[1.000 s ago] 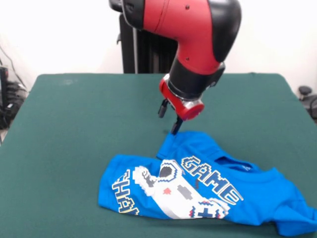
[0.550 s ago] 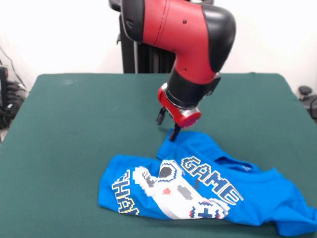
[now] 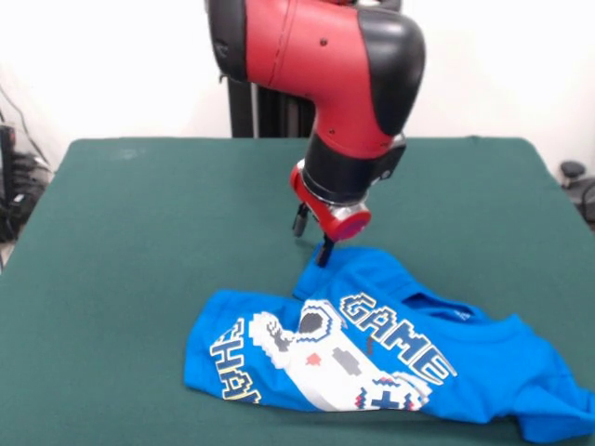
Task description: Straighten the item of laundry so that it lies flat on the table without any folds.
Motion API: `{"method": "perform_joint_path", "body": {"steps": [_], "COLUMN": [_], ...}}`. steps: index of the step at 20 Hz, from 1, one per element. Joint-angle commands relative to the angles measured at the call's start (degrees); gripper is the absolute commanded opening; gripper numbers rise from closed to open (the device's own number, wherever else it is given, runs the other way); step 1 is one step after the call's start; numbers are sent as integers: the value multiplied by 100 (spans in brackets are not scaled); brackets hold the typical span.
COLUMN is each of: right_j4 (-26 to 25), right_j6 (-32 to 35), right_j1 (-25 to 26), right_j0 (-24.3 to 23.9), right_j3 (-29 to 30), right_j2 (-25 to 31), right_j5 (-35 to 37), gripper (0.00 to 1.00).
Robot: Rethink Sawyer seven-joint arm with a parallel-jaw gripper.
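The gripper (image 3: 313, 240) hangs low over the table, two short dark fingers poking out below the arm's glossy red collar: one finger (image 3: 301, 220) sits out to the left, the other reaches down to the far folded edge of the shirt, with a gap of green showing between them, so they look spread apart rather than pinched on cloth, though whether the lower tip actually touches the fabric I can't make out. Above it the Sawyer arm (image 3: 325, 56) is a fat, rounded thing, smooth red shell with matte black caps at the joint, bent over like an elbow. Just below the fingers lies the blue T-shirt (image 3: 483, 367), bright and soft-looking, rumpled and lying at a slant across the near right part of the table, running off the lower right corner. Its far flap is turned over into a pointed peak under the gripper, and the left end is doubled under so the blocky lettering breaks off. The white pixel game controller print (image 3: 325, 362) sits mid-shirt beside the word "GAME". The table (image 3: 149, 242) is a broad rectangle of dark green felt-like cloth.
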Motion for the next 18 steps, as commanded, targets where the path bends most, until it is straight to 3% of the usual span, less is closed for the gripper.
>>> {"method": "perform_joint_path", "body": {"steps": [1, 11, 18], "right_j4": [-133, -253, -241], "right_j6": [-266, -406, -184], "right_j1": [822, 933, 915], "right_j0": [-468, -833, -677], "right_j3": [402, 368, 297], "right_j2": [1289, 1750, 1638], "right_j5": [-1120, -1233, -1032], "gripper": [0, 0, 0]}}
